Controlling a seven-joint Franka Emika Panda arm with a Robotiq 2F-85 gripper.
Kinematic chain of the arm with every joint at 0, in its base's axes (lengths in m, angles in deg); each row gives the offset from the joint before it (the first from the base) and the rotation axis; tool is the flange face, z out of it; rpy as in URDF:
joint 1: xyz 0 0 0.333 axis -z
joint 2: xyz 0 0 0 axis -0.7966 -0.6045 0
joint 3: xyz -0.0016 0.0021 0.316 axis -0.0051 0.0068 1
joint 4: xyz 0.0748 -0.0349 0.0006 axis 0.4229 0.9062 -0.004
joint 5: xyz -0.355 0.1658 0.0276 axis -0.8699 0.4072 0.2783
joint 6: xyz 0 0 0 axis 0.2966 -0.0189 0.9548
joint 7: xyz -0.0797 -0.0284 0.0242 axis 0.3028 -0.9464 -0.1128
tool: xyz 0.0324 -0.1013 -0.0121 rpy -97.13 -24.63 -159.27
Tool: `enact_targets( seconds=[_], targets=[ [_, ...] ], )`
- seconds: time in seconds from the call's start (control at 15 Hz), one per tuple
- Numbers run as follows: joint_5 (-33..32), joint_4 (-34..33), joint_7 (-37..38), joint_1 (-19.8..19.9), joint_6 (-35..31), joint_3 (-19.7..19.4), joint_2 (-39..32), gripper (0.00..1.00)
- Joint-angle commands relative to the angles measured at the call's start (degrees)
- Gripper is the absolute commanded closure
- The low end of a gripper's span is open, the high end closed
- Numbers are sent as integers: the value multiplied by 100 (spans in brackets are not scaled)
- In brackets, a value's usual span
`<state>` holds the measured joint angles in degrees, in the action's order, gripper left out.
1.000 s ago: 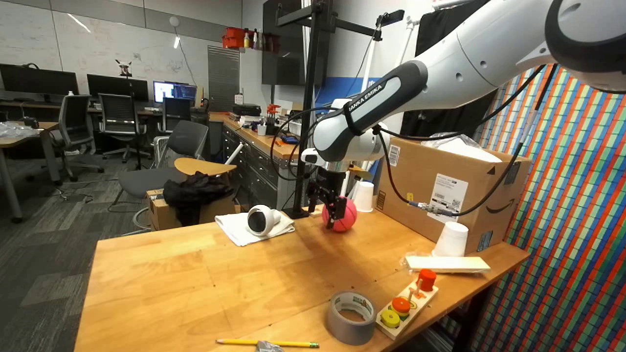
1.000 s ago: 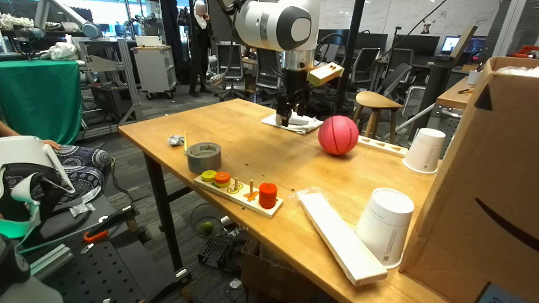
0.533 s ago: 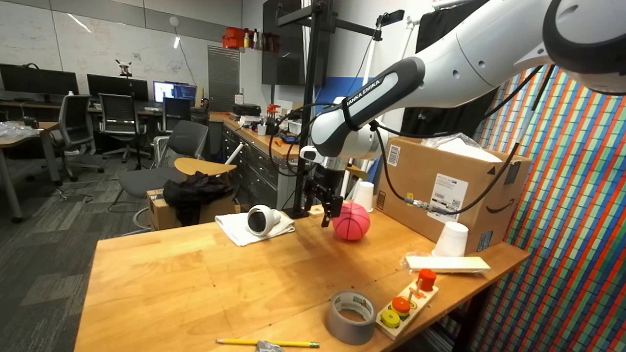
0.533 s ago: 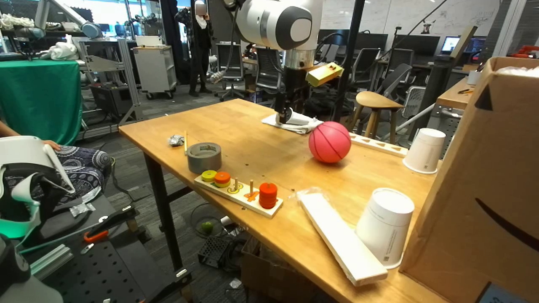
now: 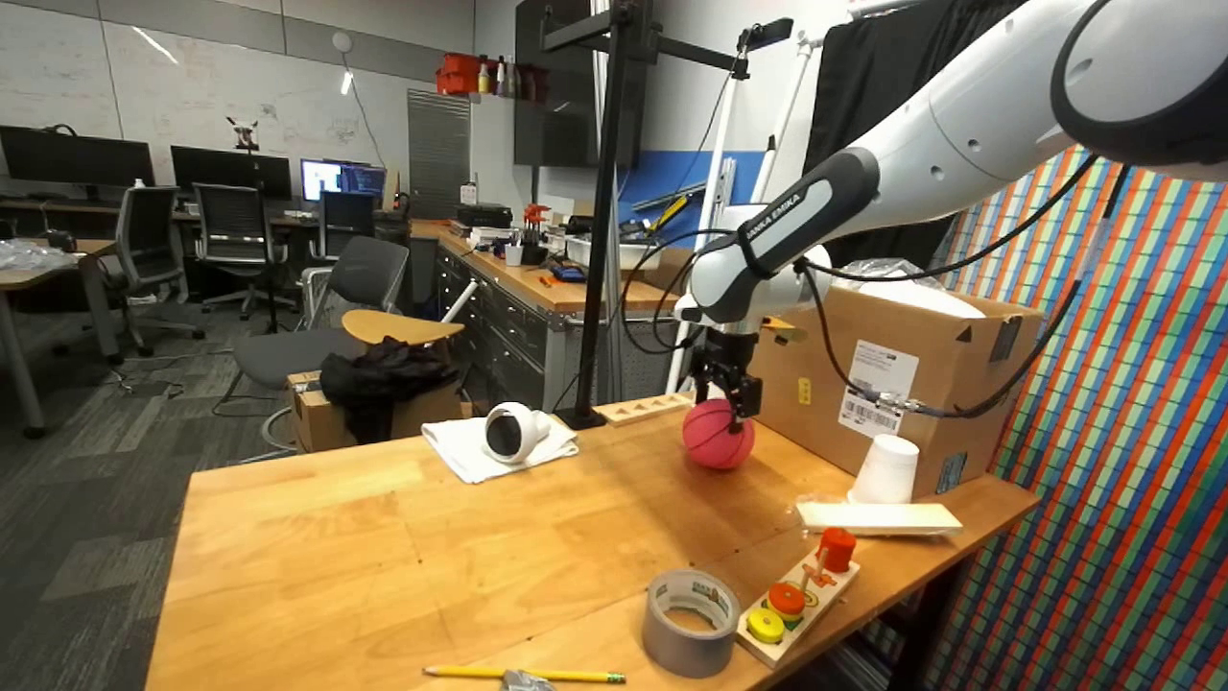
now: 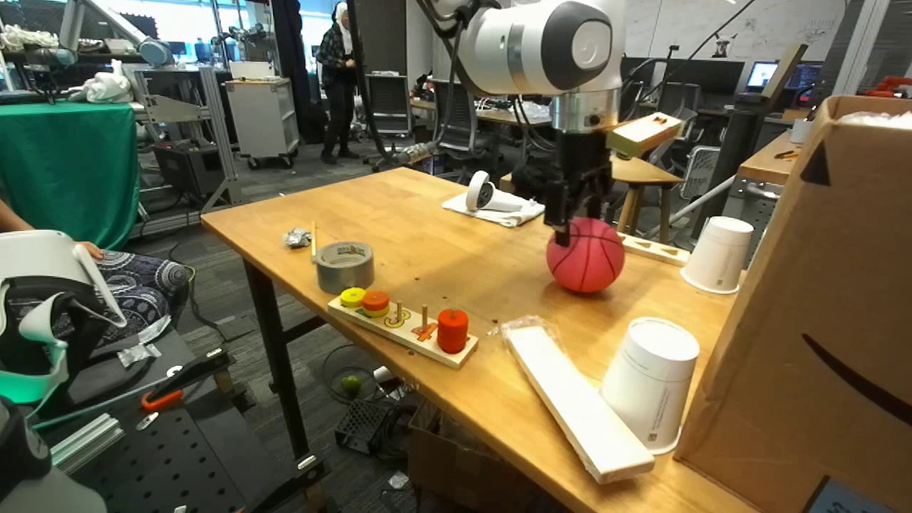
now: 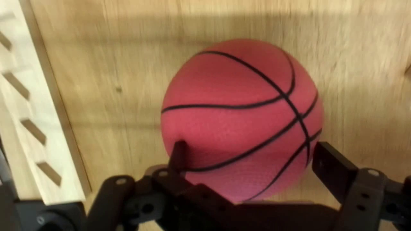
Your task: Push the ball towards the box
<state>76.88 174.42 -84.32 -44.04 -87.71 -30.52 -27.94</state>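
The pinkish-red ball (image 5: 712,443) with dark seams rests on the wooden table, and shows in both exterior views (image 6: 586,265). The brown cardboard box (image 5: 801,363) with a white label stands beyond it; its side also shows in an exterior view (image 6: 805,285). A gap lies between ball and box. My gripper (image 5: 720,413) points down over the ball's upper part, fingers spread wide. In the wrist view, the ball (image 7: 237,125) lies under and between the open fingers (image 7: 250,146). One fingertip overlaps the ball, the other is at its edge. I cannot tell whether they press on it.
White cups (image 6: 716,255) (image 6: 650,385) stand near the box. A white wrapped bar (image 6: 577,402), a ring-stacking toy (image 6: 406,328) and a grey tape roll (image 6: 345,267) lie on the table. A wooden strip with cut-outs (image 5: 643,410) lies along the back edge. A white controller (image 5: 513,432) sits on a cloth.
My gripper has moved from beside the ball to over it, toward the box side. The ball has rolled across the table and is closer to the box.
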Motion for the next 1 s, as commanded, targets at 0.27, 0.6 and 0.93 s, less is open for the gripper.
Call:
enact_targets(
  seconds=[0.27,0.6,0.93],
  targets=[
    [-2043,492,660,-30,-792,-809,1482,0],
    [-2714,917,1150,-163,-819,-604,2079,0],
    [-2583,1262,1298,-358,-735,-323,2241,0]
  ],
)
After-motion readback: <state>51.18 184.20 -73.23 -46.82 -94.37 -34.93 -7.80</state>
